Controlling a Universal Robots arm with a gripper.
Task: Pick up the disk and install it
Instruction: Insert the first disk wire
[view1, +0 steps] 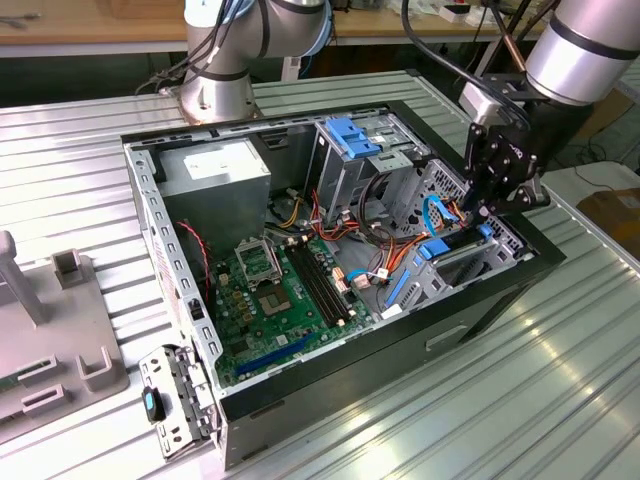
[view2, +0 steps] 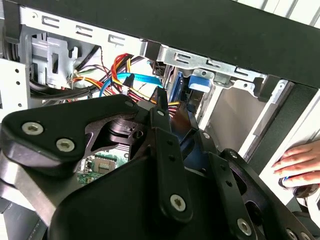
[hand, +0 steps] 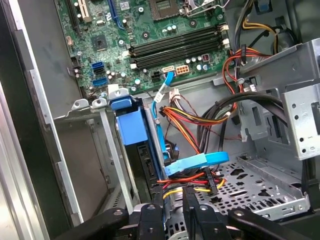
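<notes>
Black gripper (view1: 487, 207) poised above the disk (view1: 447, 249).

Black pincer (view2: 167, 107) fronts open case (view2: 210, 30) — hand (view2: 300, 161) beside.

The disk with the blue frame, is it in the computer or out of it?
In. The disk stands on edge in the metal drive cage of the open computer case, and the gripper is right above it.

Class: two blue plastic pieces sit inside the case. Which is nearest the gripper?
The blue disk carrier standing in the bay below the gripper; the other blue piece tops the far drive cage.
</notes>
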